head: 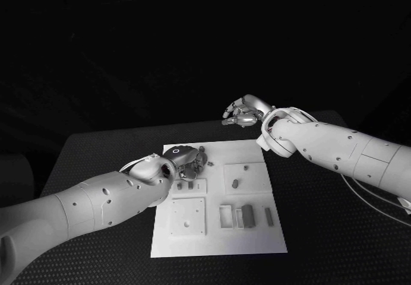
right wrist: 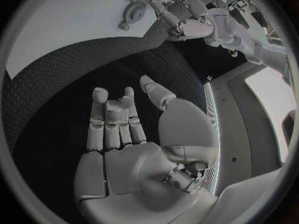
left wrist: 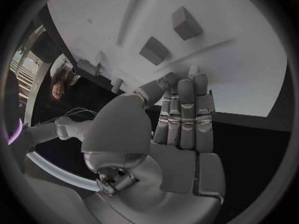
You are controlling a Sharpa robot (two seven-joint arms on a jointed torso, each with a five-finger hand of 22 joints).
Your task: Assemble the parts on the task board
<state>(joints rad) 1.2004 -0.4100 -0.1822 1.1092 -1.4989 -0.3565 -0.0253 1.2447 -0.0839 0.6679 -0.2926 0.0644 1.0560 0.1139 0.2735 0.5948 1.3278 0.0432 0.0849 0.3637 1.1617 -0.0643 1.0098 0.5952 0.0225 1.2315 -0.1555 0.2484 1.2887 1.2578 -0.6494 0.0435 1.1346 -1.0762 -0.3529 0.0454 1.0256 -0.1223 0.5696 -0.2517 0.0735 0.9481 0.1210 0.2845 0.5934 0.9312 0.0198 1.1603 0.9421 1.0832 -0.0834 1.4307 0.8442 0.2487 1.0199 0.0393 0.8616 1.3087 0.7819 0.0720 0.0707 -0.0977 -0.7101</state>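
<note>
Hovering over the board's point(head: 257, 240) far left corner, the left hand point(head: 184, 161) is by far the nearer of the two to the parts. From the head view its fingers point down at a small cluster of pieces by that corner, among them a short peg point(head: 202, 149). Whether it pinches anything I cannot tell: in the left wrist view the fingers point(left wrist: 185, 115) lie close together and extended toward the board, with nothing plainly between them.

The right hand point(head: 243, 111) hangs off the board, past its far edge and well apart from every part. It grasps nothing; its fingers point(right wrist: 113, 120) are loosely spread over bare black table point(head: 103, 154).

Other loose parts lie nearer the robot than the left hand. One grey block stands beside white open boxes at the board's near right, long axis running away from the robot, with a slim bar point(head: 269, 216) just right of it. The right wrist view also shows a gear point(right wrist: 135, 9) on the board near the left hand.

As holders, the board carries raised square plates point(head: 187, 216) with sockets; the near left one looks unfilled, and the far right one point(head: 245, 176) has small dark pieces on it.
</note>
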